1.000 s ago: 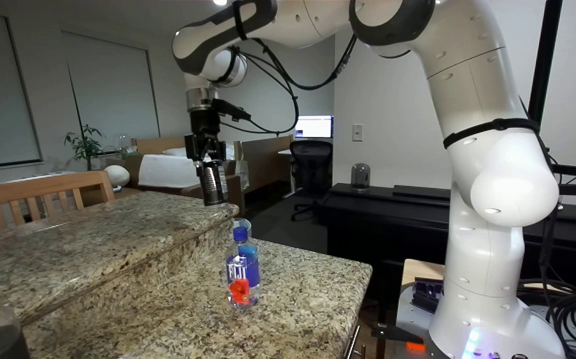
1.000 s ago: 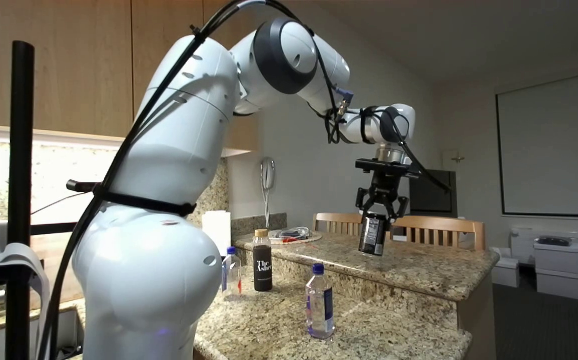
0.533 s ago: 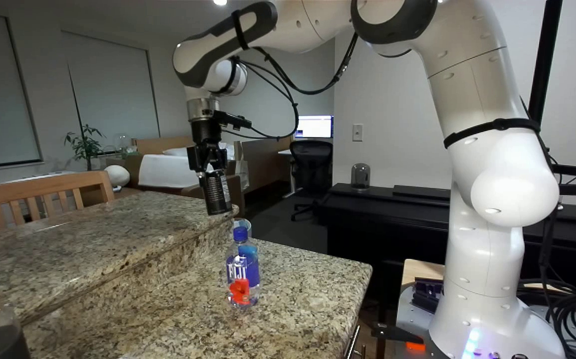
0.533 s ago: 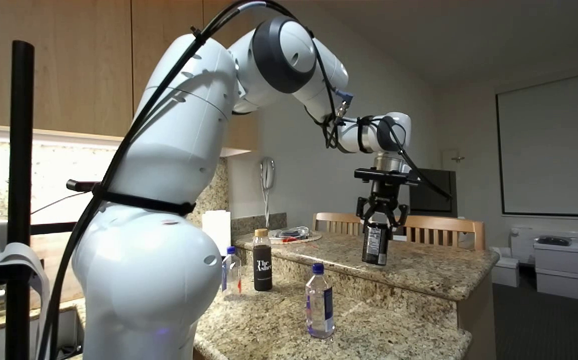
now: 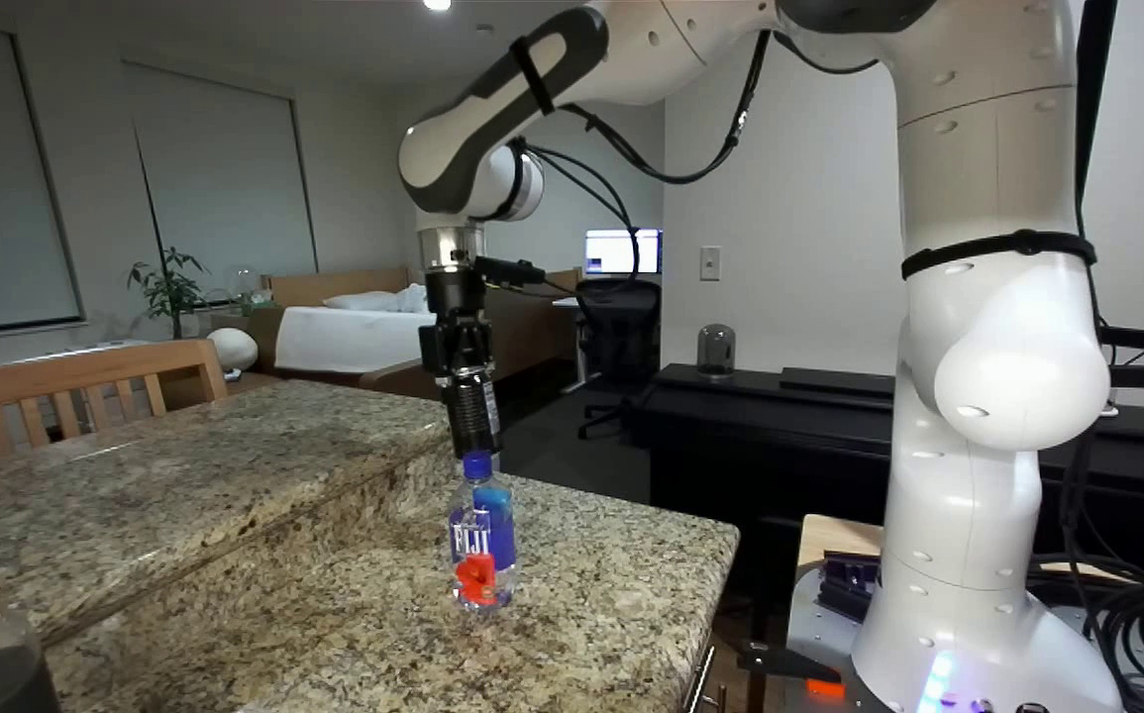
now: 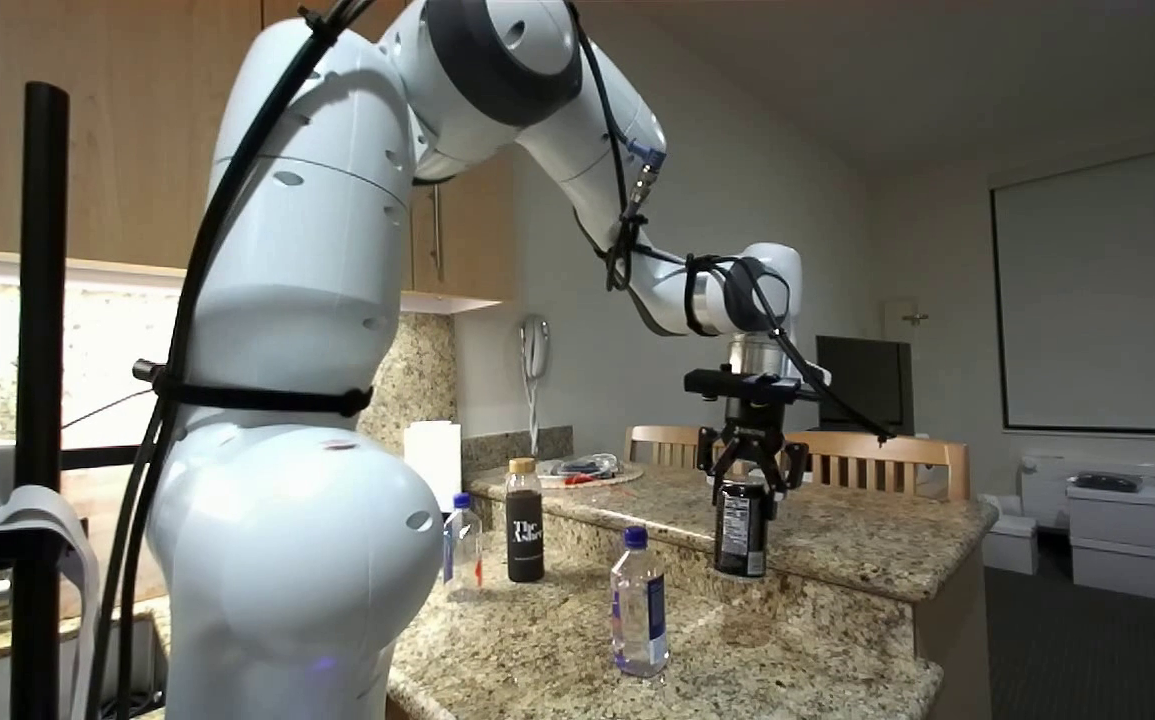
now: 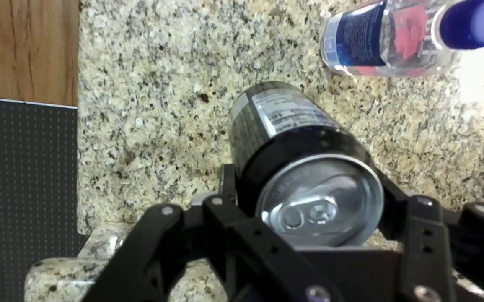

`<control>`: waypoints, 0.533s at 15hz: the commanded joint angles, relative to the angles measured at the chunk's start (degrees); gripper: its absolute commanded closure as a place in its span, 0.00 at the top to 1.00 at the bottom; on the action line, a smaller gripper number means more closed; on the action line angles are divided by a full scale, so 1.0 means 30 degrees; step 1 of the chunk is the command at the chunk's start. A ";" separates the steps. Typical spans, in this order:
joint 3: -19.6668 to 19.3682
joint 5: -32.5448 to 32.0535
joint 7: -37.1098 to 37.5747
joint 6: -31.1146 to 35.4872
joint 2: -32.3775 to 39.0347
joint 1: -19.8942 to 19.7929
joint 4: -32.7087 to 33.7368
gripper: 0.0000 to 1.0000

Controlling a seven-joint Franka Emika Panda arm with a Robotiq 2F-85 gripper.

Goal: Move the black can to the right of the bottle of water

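Beneath lies the speckled bench (image 6: 542, 640); near the bottle of water (image 6: 640, 612), on its right in an exterior view, jaws pinch the black can (image 6: 740, 532) aloft, clearance hard to judge. Carrying looks nearly done; next: lower it upright, then release.

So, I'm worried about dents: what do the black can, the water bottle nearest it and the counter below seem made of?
Black can: probably aluminium; shiny silvery lid with pull tab, dark, slightly glossy side.
Water bottle: most likely clear plastic, glossy, going by its see-through walls; glass isn't ruled out.
Counter: polished granite or a lookalike, given its speckles and glare.
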 commanded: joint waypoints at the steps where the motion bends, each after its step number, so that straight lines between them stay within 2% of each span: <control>1: -0.0070 0.0629 0.0288 0.2967 -0.3507 -0.0338 -0.4821 0.48; 5: -0.0324 0.0073 0.1709 0.8455 -0.5488 -0.0327 -0.8986 0.48; 8: -0.0051 0.0110 0.2944 1.3117 -0.3674 -0.0098 -0.9739 0.48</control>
